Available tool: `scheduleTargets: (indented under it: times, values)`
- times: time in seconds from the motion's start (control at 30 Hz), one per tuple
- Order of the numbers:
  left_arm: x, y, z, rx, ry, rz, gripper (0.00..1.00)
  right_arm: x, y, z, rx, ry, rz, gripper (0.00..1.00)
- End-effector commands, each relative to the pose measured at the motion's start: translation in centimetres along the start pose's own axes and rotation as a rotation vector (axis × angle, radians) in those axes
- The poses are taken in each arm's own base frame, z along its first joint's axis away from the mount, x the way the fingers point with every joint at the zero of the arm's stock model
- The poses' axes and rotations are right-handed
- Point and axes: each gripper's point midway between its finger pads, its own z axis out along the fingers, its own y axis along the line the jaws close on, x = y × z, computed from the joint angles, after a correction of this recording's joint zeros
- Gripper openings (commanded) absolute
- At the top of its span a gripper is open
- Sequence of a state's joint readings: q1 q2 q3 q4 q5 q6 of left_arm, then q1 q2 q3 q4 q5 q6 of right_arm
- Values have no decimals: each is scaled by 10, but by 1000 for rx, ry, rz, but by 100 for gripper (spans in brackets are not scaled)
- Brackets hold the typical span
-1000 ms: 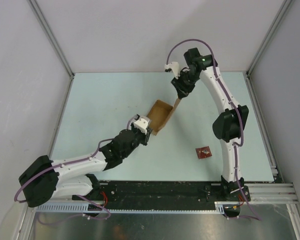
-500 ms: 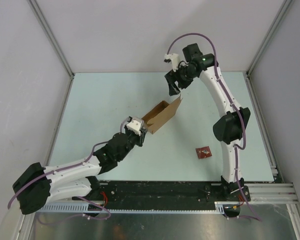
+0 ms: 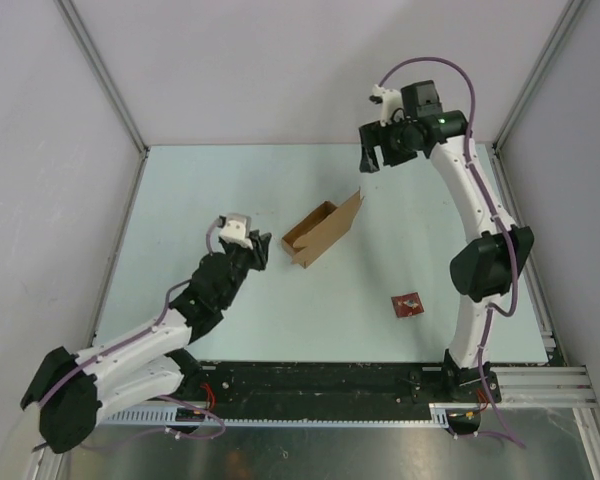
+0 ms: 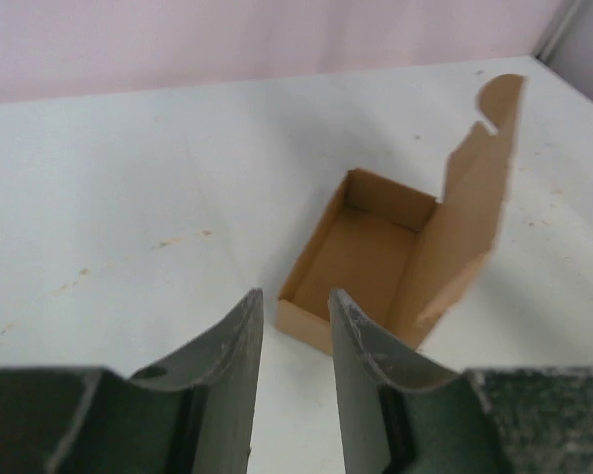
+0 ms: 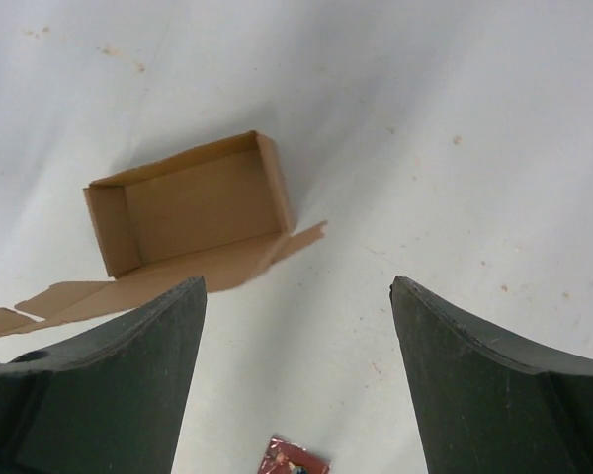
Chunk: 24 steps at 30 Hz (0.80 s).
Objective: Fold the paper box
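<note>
So the paper box (image 3: 320, 235) sat roughly in the middle of the worktop (image 3: 200, 190), with neither arm touching it. It was plain brown cardboard, matte, with clean die-cut edges. It had the shape of a shallow rectangular tray, open on top, with four short walls standing. A long lid flap rose off one long side, on the right arm's side. From the left wrist view that flap stood tilted up and ended in a rounded tab with a little notch cut under it. The inside floor of the tray looked flat and bare.

The left gripper (image 4: 295, 301) hovered just off the box's near short end, well above the worktop. Its dark curved fingers were parted by a narrow gap with nothing between them. The right gripper (image 3: 370, 160) hung up high toward the back, well above the flap. Its fingers were spread wide and gripped nothing. They looked like dark matte plastic with a slightly grainy surface.

The worktop itself was pale, smooth and flat, with a few tiny brownish specks and scuffs. A small red square packet (image 3: 407, 303) lay flat near the right arm's side, well apart from the box.
</note>
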<state>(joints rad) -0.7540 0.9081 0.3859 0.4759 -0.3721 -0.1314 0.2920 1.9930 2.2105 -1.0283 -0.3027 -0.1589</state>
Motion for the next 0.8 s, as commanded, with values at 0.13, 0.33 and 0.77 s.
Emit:
scheduleTargets:
  times: [0.13,0.33,0.77]
  values:
    - [-23,42,82,-51,31,-171,38,16,-39,-21,108,-77,132,79]
    - [47,54,152,-13,233,-246,32,64,-40,-4,42,17,182,75]
    - [142,51,154,-8,450,-328,13,77,-53,-12,51,11,152,74]
